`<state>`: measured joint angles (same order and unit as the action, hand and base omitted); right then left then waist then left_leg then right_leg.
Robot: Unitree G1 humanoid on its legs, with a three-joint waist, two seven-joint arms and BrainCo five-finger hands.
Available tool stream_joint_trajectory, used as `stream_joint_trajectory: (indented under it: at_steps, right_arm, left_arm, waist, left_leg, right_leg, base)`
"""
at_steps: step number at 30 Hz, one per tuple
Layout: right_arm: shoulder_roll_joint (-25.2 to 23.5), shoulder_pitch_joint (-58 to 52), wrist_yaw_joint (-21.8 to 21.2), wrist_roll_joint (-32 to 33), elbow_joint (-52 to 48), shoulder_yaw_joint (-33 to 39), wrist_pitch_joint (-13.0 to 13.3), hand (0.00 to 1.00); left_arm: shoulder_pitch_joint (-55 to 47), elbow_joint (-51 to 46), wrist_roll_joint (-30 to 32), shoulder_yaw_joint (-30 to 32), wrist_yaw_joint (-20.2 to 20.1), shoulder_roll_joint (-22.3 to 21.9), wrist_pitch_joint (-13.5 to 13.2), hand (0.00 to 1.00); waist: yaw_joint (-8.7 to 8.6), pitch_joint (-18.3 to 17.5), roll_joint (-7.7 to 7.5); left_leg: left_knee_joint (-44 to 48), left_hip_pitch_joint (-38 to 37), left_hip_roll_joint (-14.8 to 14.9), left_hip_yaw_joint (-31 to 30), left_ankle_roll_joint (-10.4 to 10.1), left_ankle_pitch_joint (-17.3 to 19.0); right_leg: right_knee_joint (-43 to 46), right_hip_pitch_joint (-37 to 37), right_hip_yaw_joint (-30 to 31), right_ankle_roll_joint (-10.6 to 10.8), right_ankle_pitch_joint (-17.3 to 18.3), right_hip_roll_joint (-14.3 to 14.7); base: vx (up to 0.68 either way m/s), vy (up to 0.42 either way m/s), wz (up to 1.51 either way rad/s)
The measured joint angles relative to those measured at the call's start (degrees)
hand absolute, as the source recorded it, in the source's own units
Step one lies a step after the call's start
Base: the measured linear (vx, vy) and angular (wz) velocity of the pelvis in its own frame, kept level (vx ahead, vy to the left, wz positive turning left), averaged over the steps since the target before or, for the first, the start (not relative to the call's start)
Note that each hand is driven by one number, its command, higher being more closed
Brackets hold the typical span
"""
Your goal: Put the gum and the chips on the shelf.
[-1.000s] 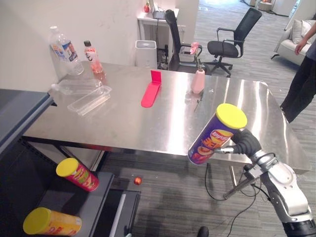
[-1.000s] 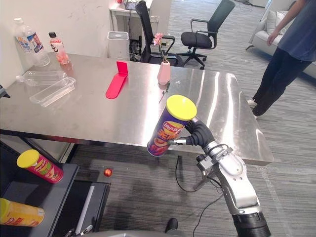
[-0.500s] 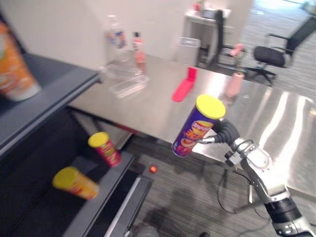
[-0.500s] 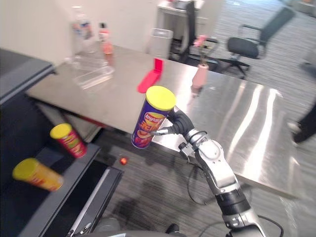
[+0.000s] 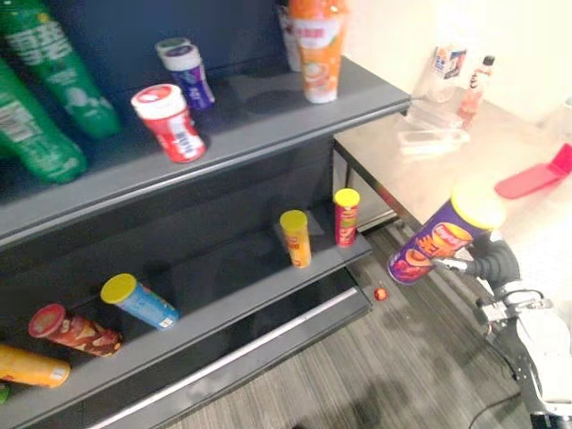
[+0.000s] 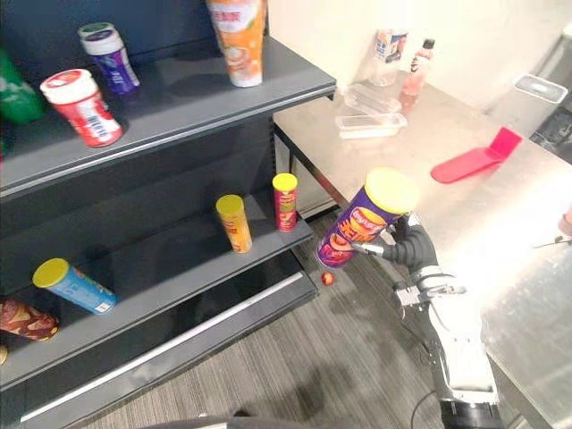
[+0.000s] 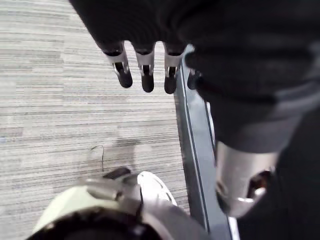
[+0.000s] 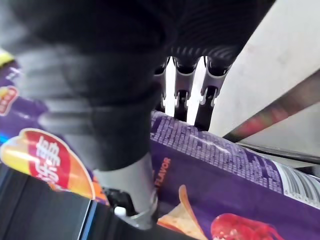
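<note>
My right hand [image 5: 494,262] is shut on a purple chips can [image 5: 438,241] with a yellow lid, held tilted in the air between the steel table and the dark shelf [image 5: 268,134]. In the right wrist view its fingers [image 8: 182,95] curl round the purple can [image 8: 215,165]. On the upper shelf board a red gum jar [image 5: 170,121] with a white lid leans next to a purple gum jar [image 5: 186,71]. My left hand [image 7: 145,75] hangs over the grey floor with straight fingers, holding nothing.
The lower shelf board carries upright yellow [image 5: 296,237] and red [image 5: 346,214] chips cans and several other ones [image 5: 138,301]. Green bottles [image 5: 45,98] and an orange cup [image 5: 315,45] stand higher up. The steel table [image 5: 500,152] holds a clear tray [image 5: 432,138], bottles and a pink scoop [image 5: 536,174]. A small red ball [image 5: 380,293] lies on the floor.
The camera has swung left from the table to face the shelf. My right hand still grips the purple can, which has come along toward the shelf.
</note>
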<state>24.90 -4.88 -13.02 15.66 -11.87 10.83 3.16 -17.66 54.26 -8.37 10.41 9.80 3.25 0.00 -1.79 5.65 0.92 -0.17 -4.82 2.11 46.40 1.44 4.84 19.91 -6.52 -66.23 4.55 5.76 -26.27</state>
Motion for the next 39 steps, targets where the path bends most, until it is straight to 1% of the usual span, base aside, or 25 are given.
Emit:
stream_joint_trajectory:
  at_steps: [3, 4, 7, 10, 11, 12, 13, 14, 15, 16, 17, 18, 19, 20, 21, 22, 23, 24, 26, 28, 30, 31, 33, 37, 39]
  right_arm:
    - [-1.17, -1.06, 0.19, -0.09, 1.69, 0.01, 0.02, 1.0]
    - [-1.64, -1.06, 0.45, -0.12, 1.73, 0.01, 0.03, 1.0]
    - [-2.5, -0.94, 1.43, -2.2, 1.77, 0.01, 0.35, 1.0]
    - [-2.96, -0.96, 1.36, -2.7, 1.96, 0.01, 0.7, 1.0]
    - [-3.03, -1.07, 1.19, -3.56, 1.96, 0.07, 1.29, 1.0]
    - [-3.23, -1.76, 0.99, -4.37, 1.96, 0.71, 2.19, 1.0]
    - [-3.56, -2.3, 0.97, -4.38, 1.94, 1.39, 2.58, 1.0]
    - [-4.21, -3.85, 1.41, -4.43, 1.77, 3.0, 2.88, 1.0]
    - [-5.29, -5.63, 2.7, -4.47, 1.62, 5.31, 2.88, 1.0]
    - [-5.67, -5.83, 2.97, -4.47, 1.64, 5.66, 2.85, 1.0]
    - [-7.84, -6.34, 3.77, -4.57, 0.88, 5.83, 2.68, 1.0]
    - [-8.02, -5.97, 3.9, -4.55, -1.0, 5.82, 3.06, 1.0]
    - [-8.9, -5.85, 4.06, -4.48, -0.76, 5.78, 3.33, 1.0]
    - [-9.04, -6.28, 3.78, -4.56, -0.46, 5.44, 2.98, 1.0]
    - [-8.86, -6.24, 3.61, -4.44, -0.65, 4.88, 3.12, 1.0]
    - [-8.82, -6.05, 3.42, -4.4, -0.66, 4.33, 3.28, 1.0]
    - [-9.03, -5.55, 2.63, -4.37, -0.55, 3.2, 3.49, 1.0]
    - [-8.75, -4.75, 1.93, -4.35, -0.54, 1.72, 3.55, 1.0]
    - [-8.73, -2.92, 0.89, -4.33, 1.89, -1.77, 3.57, 1.0]
    - [-8.73, -1.23, -0.17, -4.33, 3.7, -4.36, 3.61, 1.0]
    - [-8.74, -0.26, -0.74, -4.33, 4.18, -6.18, 3.58, 1.0]
    - [-8.74, 0.78, -1.43, -4.32, 4.3, -7.54, 3.58, 1.0]
    - [-8.74, 1.27, -2.29, -4.32, 4.56, -8.69, 3.41, 1.0]
    - [-8.71, 0.74, -3.12, -4.42, 6.09, -9.63, 3.19, 1.0]
    - [-8.7, 0.73, -3.33, -4.41, 6.08, -9.63, 3.2, 1.0]
  left_arm:
    - [-0.05, 0.62, 0.06, -1.5, 0.35, 1.62, -1.49, 0.0]
    - [-0.08, 0.7, 0.07, -1.54, 0.5, 1.81, -1.68, 0.0]
    - [-0.18, 1.87, 0.13, -1.73, 0.69, 1.98, -2.6, 0.0]
    - [-0.48, 1.95, 0.02, -2.54, 0.7, 2.02, -2.62, 0.0]
    - [-0.46, 1.75, -0.39, -3.24, 0.7, 2.04, -2.58, 0.0]
    - [-0.28, 1.22, -0.51, -3.43, 0.57, 2.06, -2.38, 0.0]
    - [-0.24, 0.58, -0.49, -3.45, 0.5, 2.08, -2.25, 0.0]
    - [-0.14, -0.44, -0.36, -3.44, 0.27, 2.29, -1.86, 0.0]
    - [1.74, -1.68, 0.35, -3.62, -0.23, 2.42, -0.53, 0.0]
    - [2.61, -1.42, 0.56, -3.41, -0.31, 2.41, -0.11, 0.0]
    - [4.26, -0.47, 0.72, -1.58, -1.02, 5.0, 0.92, 0.0]
    - [4.11, 0.75, 0.65, -1.0, -1.22, 6.23, 2.29, 0.0]
    - [4.94, 1.99, 0.65, -0.94, -1.14, 6.7, 3.14, 0.0]
    - [4.53, 1.14, 0.53, -1.83, -1.41, 6.14, 3.79, 0.0]
    - [3.9, 0.16, 0.41, -2.24, -1.64, 5.61, 3.75, 0.0]
    - [3.87, 0.18, 0.17, -2.22, -1.75, 5.11, 3.69, 0.0]
    - [3.97, 0.43, -0.34, -1.99, -1.79, 4.4, 3.7, 0.0]
    - [3.7, 0.53, -0.48, -1.53, -1.46, 4.21, 3.72, 0.0]
    - [2.32, 0.4, -0.89, -1.52, -1.05, 4.35, 3.83, 0.0]
    - [1.34, 0.09, -2.88, -1.56, -1.11, 3.75, 3.85, 0.0]
    - [0.29, -0.64, -4.21, -1.59, -1.13, 3.47, 3.7, 0.0]
    - [-0.37, -0.66, -4.54, -1.57, -1.2, 2.68, 3.45, 0.0]
    - [-0.76, -0.66, -4.51, -1.59, -1.24, 1.83, 2.47, 0.0]
    - [-1.06, -0.83, -4.53, -1.67, -1.15, 1.71, 1.18, 0.0]
    - [-1.06, -1.04, -6.69, -1.7, -1.42, 1.65, 0.37, 0.0]
  waist:
    - [0.24, -0.87, -2.04]
    - [0.36, -1.01, -2.26]
    - [0.72, -1.1, -2.55]
    - [1.33, -0.68, -2.22]
    - [1.54, 0.04, -1.77]
    - [1.1, 0.8, -1.54]
    - [0.74, 1.12, -1.24]
    - [0.24, 1.21, -0.94]
    - [-0.32, 1.54, -0.16]
    - [-0.85, 1.79, -0.59]
    - [-1.08, 2.88, -5.33]
    - [-0.11, 4.28, -3.87]
    - [0.16, 5.67, -4.77]
    - [0.08, 5.47, -5.05]
    - [0.3, 5.56, -3.82]
    - [0.29, 5.66, -3.51]
    - [0.12, 5.51, -4.07]
    - [0.31, 5.84, -3.71]
    - [1.37, 5.6, -4.79]
    - [2.0, 5.47, -5.02]
    - [2.16, 5.4, -4.56]
    - [2.21, 5.02, -3.5]
    - [2.26, 5.07, -2.36]
    - [2.11, 5.0, -1.96]
    - [2.13, 5.25, -1.55]
  left_leg:
    - [-0.9, 1.54, -1.48, -1.83, 1.7, -1.18]
    - [-1.57, 1.56, -1.75, -2.04, 1.91, -1.48]
    - [-4.68, 1.29, -3.24, -3.64, 2.85, -2.91]
    - [-5.61, 1.63, -3.84, -5.15, 2.69, -2.65]
    - [-5.6, 1.63, -3.87, -6.64, 2.7, -2.66]
    - [-5.37, 1.92, -3.86, -9.6, 2.52, -2.92]
    - [-5.08, 2.31, -3.87, -11.86, 2.54, -3.22]
    - [-4.51, 4.25, -3.91, -17.38, 2.74, -4.15]
    - [-5.9, 6.23, -3.79, -23.74, 1.54, -3.51]
    - [-5.9, 6.55, -3.74, -23.43, 0.84, -1.83]
    - [10.79, 10.39, -3.2, -18.6, 9.54, 2.8]
    - [20.95, 10.86, 2.73, -18.48, 4.32, 12.03]
    - [22.49, 11.22, 1.05, -21.62, 3.51, 11.99]
    - [19.75, 10.1, -0.47, -23.68, 3.59, 10.31]
    - [15.12, 9.82, -1.73, -25.69, 2.93, 7.72]
    - [12.51, 9.37, -2.14, -26.38, 2.5, 7.28]
    - [9.56, 8.39, -1.89, -25.55, 2.14, 7.08]
    - [10.61, 9.37, -0.62, -24.87, 2.15, 4.24]
    - [10.67, 9.25, -1.9, -26.43, 2.36, 3.87]
    - [10.75, 8.67, -2.45, -28.29, 1.99, 3.64]
    - [11.62, 9.13, -2.37, -29.46, 2.03, 3.77]
    - [12.75, 10.73, -1.56, -29.84, 1.67, 3.99]
    - [14.37, 12.05, -0.38, -30.14, 1.18, 4.31]
    - [15.82, 11.92, 0.84, -31.05, 1.18, 4.13]
    - [16.91, 12.08, 1.43, -31.29, 1.04, 4.19]
  right_leg:
    - [1.32, 0.23, -1.57, 0.5, -0.73, -1.31]
    - [1.37, 0.23, -1.86, 0.37, -0.94, -1.33]
    - [2.07, 0.1, -2.48, -0.26, -1.89, -2.0]
    - [1.46, -0.16, -1.55, -1.27, -3.37, -1.89]
    - [0.74, -0.01, 2.66, -2.47, -4.27, -1.08]
    - [0.35, 0.5, 10.56, -3.57, -4.83, 0.69]
    - [0.41, 0.7, 15.57, -4.07, -4.89, 2.06]
    - [1.72, 2.71, 27.07, -6.34, -3.75, 5.45]
    - [0.18, 4.63, 41.11, -7.74, 2.95, 13.62]
    - [-1.15, 4.68, 43.31, -7.49, 3.64, 15.09]
    - [-3.52, 5.43, 48.51, -5.11, 7.94, 14.28]
    - [-2.75, 4.98, 49.75, -2.97, 9.08, 16.7]
    - [-1.48, 4.11, 51.43, 0.2, 10.67, 15.69]
    - [0.44, 5.04, 52.97, 0.06, 11.09, 15.03]
    - [-0.04, 6.2, 53.75, 0.14, 10.58, 15.66]
    - [-1.02, 6.61, 53.98, 0.37, 10.26, 16.34]
    - [-4.94, 7.08, 53.77, 0.48, 8.72, 16.67]
    - [-6.29, 6.96, 52.57, 1.25, 7.95, 17.29]
    - [-7.91, 6.69, 52.31, 1.62, 7.14, 16.15]
    - [-8.31, 5.84, 51.58, 0.81, 4.83, 16.39]
    - [-8.74, 4.99, 50.7, 0.41, 3.61, 16.7]
    - [-9.77, 5.24, 50.46, 0.31, 3.42, 17.66]
    - [-11.3, 5.06, 49.99, 0.04, 2.54, 18.92]
    - [-11.81, 3.89, 49.21, -0.49, 2.56, 20.22]
    - [-11.94, 3.38, 49.1, -1.12, 2.99, 20.79]
  base:
    - [-0.04, 0.011, 0.38]
    - [-0.06, 0.039, 0.36]
    - [-0.09, 0.063, 0.26]
    - [-0.11, 0.06, 0.26]
    - [-0.08, 0.054, 0.59]
    - [-0.08, 0.044, 0.83]
    - [-0.07, 0.024, 1.32]
    - [-0.08, 0.007, 1.92]
    - [-0.07, 0.006, 1.83]
    - [-0.02, 0.022, 1.85]
    - [-0.02, -0.042, 1.15]
    - [-0.06, -0.019, 1.2]
    - [-0.1, -0.001, 0.93]
    - [-0.13, 0.137, 1.04]
    - [-0.09, 0.124, 1.0]
    - [-0.02, 0.084, 1.0]
    - [0.05, -0.062, 1.02]
    - [0.06, -0.073, 0.95]
    - [0.01, -0.097, 0.69]
    - [0.02, -0.092, 0.63]
    - [0.03, -0.096, 0.41]
    - [0.05, -0.106, 0.13]
    - [0.08, -0.125, 0.03]
    - [0.09, -0.128, 0.05]
    - [0.07, -0.114, 0.02]
